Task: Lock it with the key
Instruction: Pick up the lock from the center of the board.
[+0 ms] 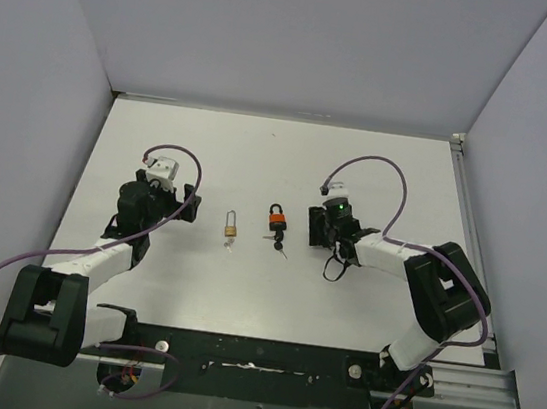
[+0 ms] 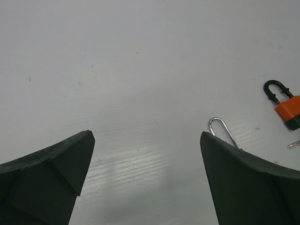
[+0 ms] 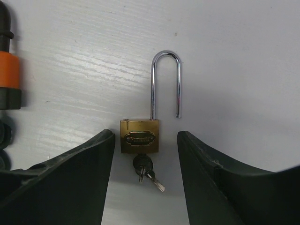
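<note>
A brass padlock lies flat on the white table, its long steel shackle sprung open, with one leg out of the body. A black-headed key sits in its keyhole, and a second key hangs from the same ring. In the right wrist view my right gripper stands open, a finger on each side of the lock body and neither touching it. The top view shows another brass padlock between the two arms. My left gripper is open and empty, left of the shackle.
An orange and black padlock with its own keys lies just left of the open brass one, close to my right gripper. Grey walls enclose the table on three sides. A metal rail runs along the right edge.
</note>
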